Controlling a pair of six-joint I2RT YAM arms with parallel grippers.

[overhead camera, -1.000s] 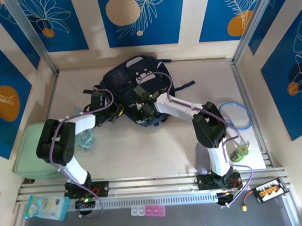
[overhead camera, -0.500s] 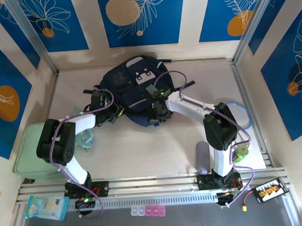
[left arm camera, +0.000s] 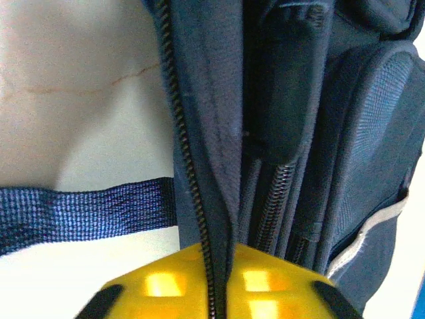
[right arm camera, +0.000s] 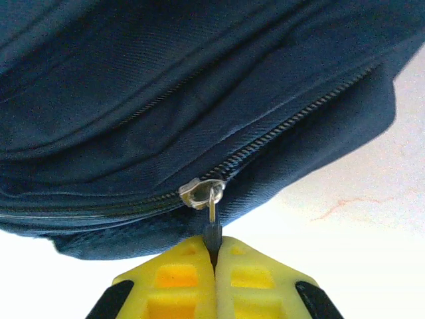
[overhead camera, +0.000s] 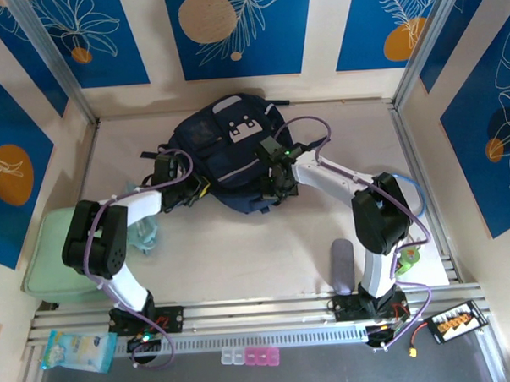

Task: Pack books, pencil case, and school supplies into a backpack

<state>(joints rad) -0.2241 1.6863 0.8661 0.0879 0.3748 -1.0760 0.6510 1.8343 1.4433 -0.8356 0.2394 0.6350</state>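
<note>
Backpack (overhead camera: 224, 154) flat, long axis near-to-far; right jaws tight on zipper pull (right arm camera: 212, 226), left jaws narrow astride zipper edge (left arm camera: 199, 199).

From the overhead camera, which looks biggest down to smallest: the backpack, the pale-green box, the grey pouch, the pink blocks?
1. backpack
2. pale-green box, though partly hidden
3. grey pouch
4. pink blocks, clearly smallest

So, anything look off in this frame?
Nothing spilled or damaged. The pencil case lies out on the table by the right arm's base, while the right gripper pinches the zipper pull on the backpack.
</note>
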